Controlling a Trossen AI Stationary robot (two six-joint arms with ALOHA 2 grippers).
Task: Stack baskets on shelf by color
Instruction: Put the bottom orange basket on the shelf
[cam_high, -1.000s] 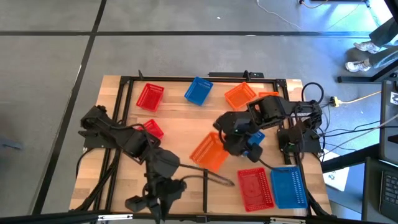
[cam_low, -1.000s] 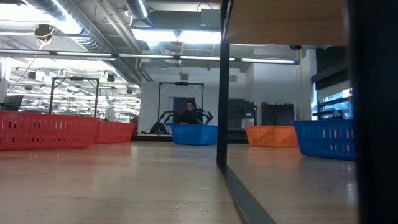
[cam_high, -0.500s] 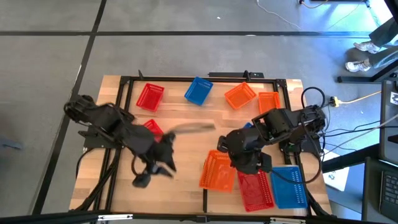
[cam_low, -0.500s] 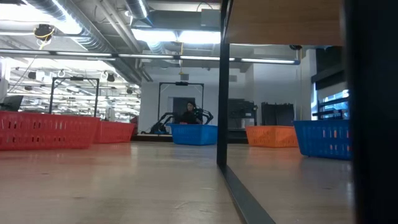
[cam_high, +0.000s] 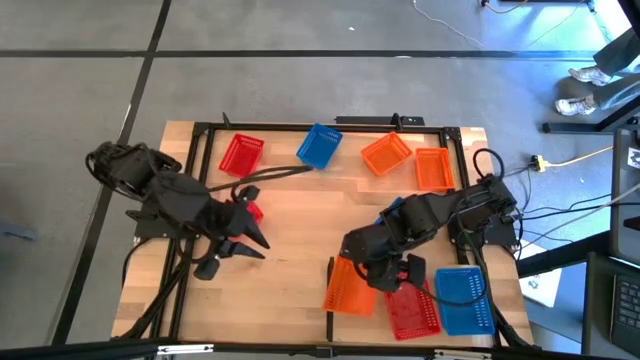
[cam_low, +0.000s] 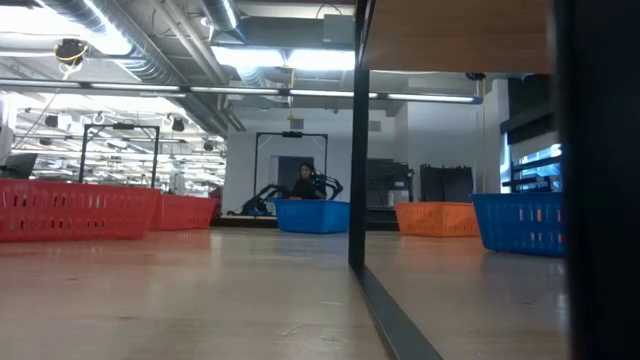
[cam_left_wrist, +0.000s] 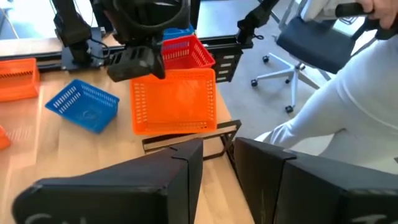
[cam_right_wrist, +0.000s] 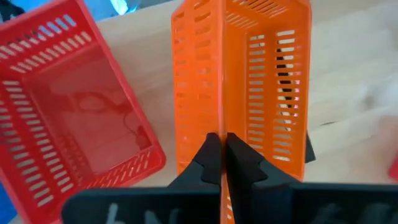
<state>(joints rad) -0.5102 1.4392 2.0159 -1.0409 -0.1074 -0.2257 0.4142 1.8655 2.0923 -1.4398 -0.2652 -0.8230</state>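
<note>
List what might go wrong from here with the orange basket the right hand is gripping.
1. The right hand pinches only one thin mesh wall of the orange basket, so it may twist or slip out.
2. A red basket lies right beside it near the front edge of the shelf; setting the orange one down could bump it or overlap the wrong color.
3. The left hand hangs part open over the shelf's left side, near a later carry path.

left claw (cam_high: 232, 250) parted; right claw (cam_right_wrist: 222, 155) pinched tight
</note>
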